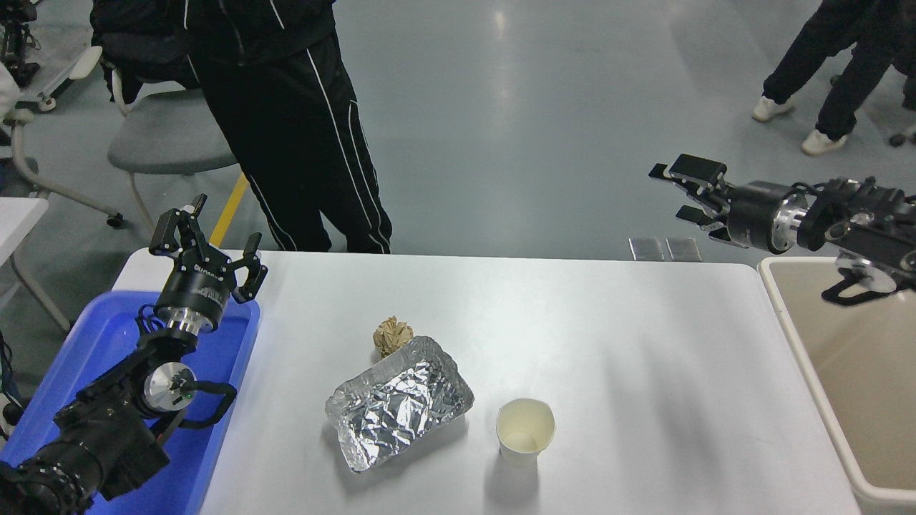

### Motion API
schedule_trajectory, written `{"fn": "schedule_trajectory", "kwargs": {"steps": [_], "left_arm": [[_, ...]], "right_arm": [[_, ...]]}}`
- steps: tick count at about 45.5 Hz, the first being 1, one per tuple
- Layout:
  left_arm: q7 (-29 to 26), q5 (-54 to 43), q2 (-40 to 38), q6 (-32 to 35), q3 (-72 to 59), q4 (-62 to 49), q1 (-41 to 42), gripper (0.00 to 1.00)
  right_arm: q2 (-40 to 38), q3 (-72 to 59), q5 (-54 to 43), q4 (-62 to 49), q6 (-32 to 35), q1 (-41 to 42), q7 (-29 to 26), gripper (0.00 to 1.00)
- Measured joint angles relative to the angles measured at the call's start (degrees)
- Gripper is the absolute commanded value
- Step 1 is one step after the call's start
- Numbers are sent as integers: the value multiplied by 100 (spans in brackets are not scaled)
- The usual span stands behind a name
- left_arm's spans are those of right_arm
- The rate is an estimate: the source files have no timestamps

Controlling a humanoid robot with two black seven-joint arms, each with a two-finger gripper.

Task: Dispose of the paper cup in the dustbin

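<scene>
The paper cup (525, 430) stands upright on the white table (608, 343), front middle, white with a cream inside. The dustbin (791, 336) is a large beige bin at the table's right edge. My right gripper (676, 193) is open and empty, raised high above the table's far right corner, pointing left, well away from the cup. My left gripper (207, 247) is open and parked at the lower left over the blue tray.
A crumpled foil tray (398, 402) lies left of the cup, with a brown paper ball (393, 335) behind it. A blue plastic tray (215, 429) sits at the left edge. A person in black trousers (300, 143) stands at the far side, beside a grey chair (168, 139).
</scene>
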Motion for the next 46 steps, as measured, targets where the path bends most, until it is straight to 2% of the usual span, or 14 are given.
{"fn": "schedule_trajectory", "kwargs": {"steps": [8,21,33,46], "left_arm": [[0,-1,0,0,0,0,0,100],[0,0,0,0,0,0,0,100],[0,-1,0,0,0,0,0,100],[0,0,0,0,0,0,0,100]], "right_arm": [[510,-476,-800,193,468,756,8,99],[1557,-752,-1831,433,1085,1283,19,99],[2160,-811,-2389,1023,1639,1536,26,99],[2594,-836,-2754,1415,1870,1410,28,99]]}}
